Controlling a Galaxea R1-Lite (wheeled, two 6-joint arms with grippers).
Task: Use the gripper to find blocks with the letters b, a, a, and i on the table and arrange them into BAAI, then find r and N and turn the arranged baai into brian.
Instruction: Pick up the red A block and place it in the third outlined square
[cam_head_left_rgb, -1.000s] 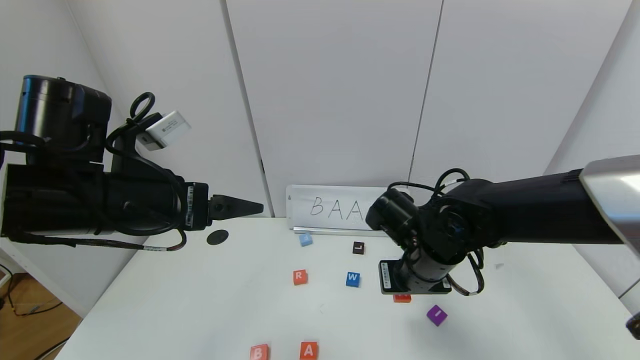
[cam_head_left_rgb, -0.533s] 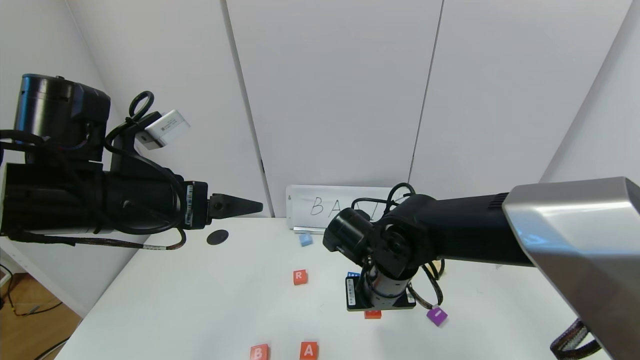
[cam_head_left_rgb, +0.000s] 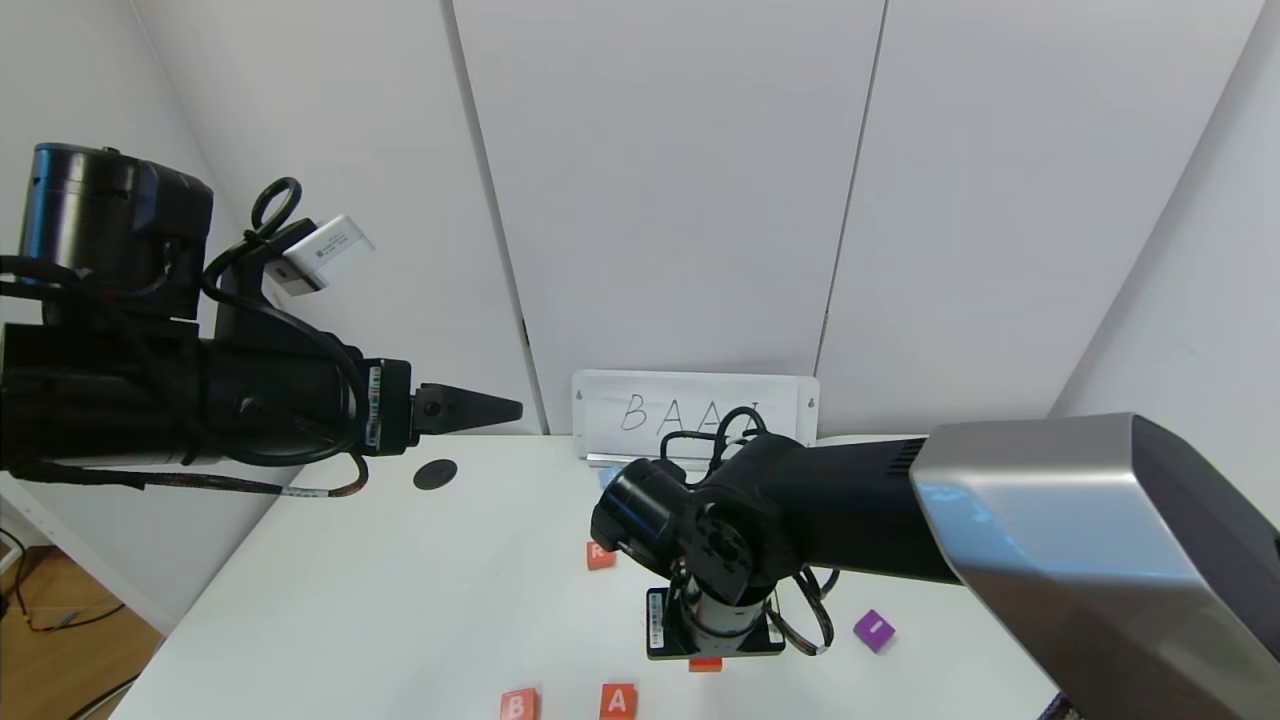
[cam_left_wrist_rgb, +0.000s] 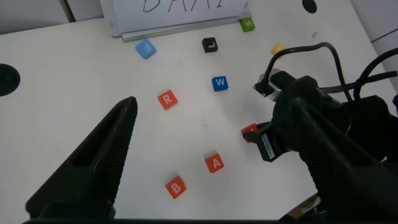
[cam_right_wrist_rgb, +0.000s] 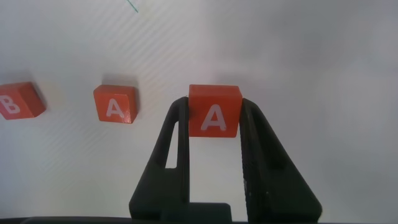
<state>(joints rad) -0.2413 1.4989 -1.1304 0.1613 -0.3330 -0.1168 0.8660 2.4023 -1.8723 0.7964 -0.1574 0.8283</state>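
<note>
My right gripper (cam_right_wrist_rgb: 214, 109) is shut on an orange-red A block (cam_right_wrist_rgb: 214, 112) and holds it just above the white table (cam_head_left_rgb: 400, 600). It is beside the other A block (cam_right_wrist_rgb: 115, 104), with the B block (cam_right_wrist_rgb: 15, 104) beyond that. In the head view the held block (cam_head_left_rgb: 705, 664) shows under the wrist, right of A (cam_head_left_rgb: 618, 700) and B (cam_head_left_rgb: 518, 704). The purple I (cam_head_left_rgb: 874, 630) lies further right. R (cam_left_wrist_rgb: 166, 99) is mid-table and yellow N (cam_left_wrist_rgb: 278, 48) is at the back. My left gripper (cam_head_left_rgb: 505, 409) is open and empty, raised high at the left.
A whiteboard reading BAAI (cam_head_left_rgb: 695, 415) stands at the table's back edge. Blue W (cam_left_wrist_rgb: 219, 83), black L (cam_left_wrist_rgb: 210, 45), green S (cam_left_wrist_rgb: 247, 24) and a light blue block (cam_left_wrist_rgb: 145, 48) lie in the back half. A black hole (cam_head_left_rgb: 435, 473) is at the back left.
My right arm has carried the A block left and toward the front edge, from near the purple I to beside the B and A pair. The left arm has barely moved.
</note>
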